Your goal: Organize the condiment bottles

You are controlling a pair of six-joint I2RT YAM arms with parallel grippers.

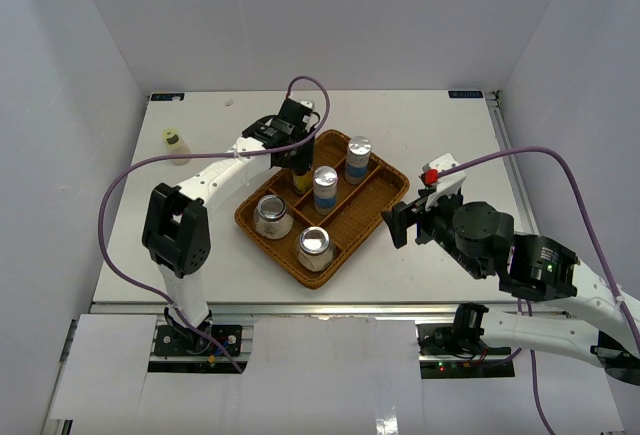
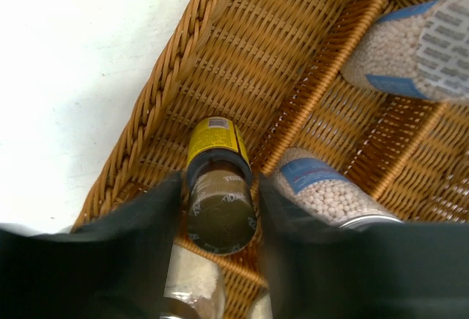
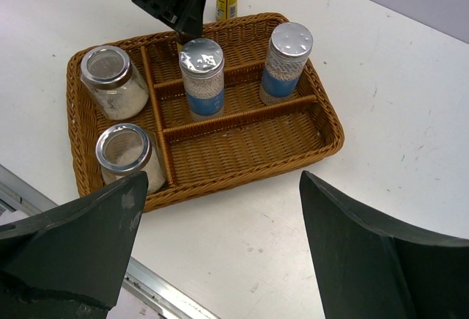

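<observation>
- 2 blue-labelled cylinders [image 3: 201, 77] stand mid-frame in the tray [image 3: 330, 125].
- Left gripper [image 2: 220, 187] flanks yellow-labelled amber bottle [image 2: 216, 143]; grip unclear, print unreadable.
- Right gripper [image 3: 220, 183], lower frame, spread wide, empty.

A divided tray [image 1: 362, 231] is set at the middle of the table [image 1: 450, 130], with two jars [image 1: 272, 215] [image 1: 314, 247] side by side in its near-left compartment, two cylinders [image 1: 325, 190] [image 1: 358, 158] in line in the middle lane, one slim bottle [image 2: 220, 205] in the far-left lane, and a small bottle [image 1: 175, 142] well left of it.

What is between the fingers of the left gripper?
A dark amber bottle with a yellow label, standing in the woven tray; the left wrist view shows it.
</observation>
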